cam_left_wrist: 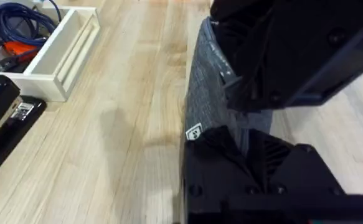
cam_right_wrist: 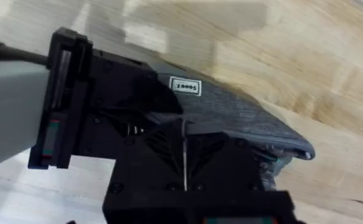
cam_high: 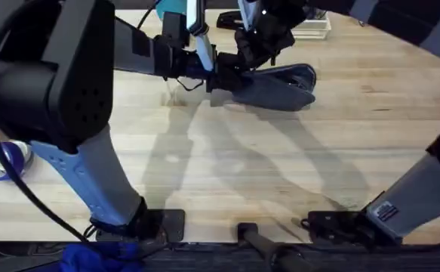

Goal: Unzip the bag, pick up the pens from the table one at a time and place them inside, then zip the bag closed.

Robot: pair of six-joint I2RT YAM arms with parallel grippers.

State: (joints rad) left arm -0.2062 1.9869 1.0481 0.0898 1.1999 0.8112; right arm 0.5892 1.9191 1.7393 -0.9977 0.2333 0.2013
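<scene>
**Both hands crowd the pouch's near end**

The oblong grey felt-like pencil pouch (cam_high: 276, 87) is held up above the far middle of the light wooden butcher-block counter (cam_high: 280, 166). The left hand (cam_high: 213, 75) and the right hand (cam_high: 251, 47) meet over its left end, and both hands are shut. Its zipper is hard to make out. A white open tray (cam_left_wrist: 60, 53) beside a black stapler (cam_left_wrist: 4, 121) holds blue cable.
</scene>
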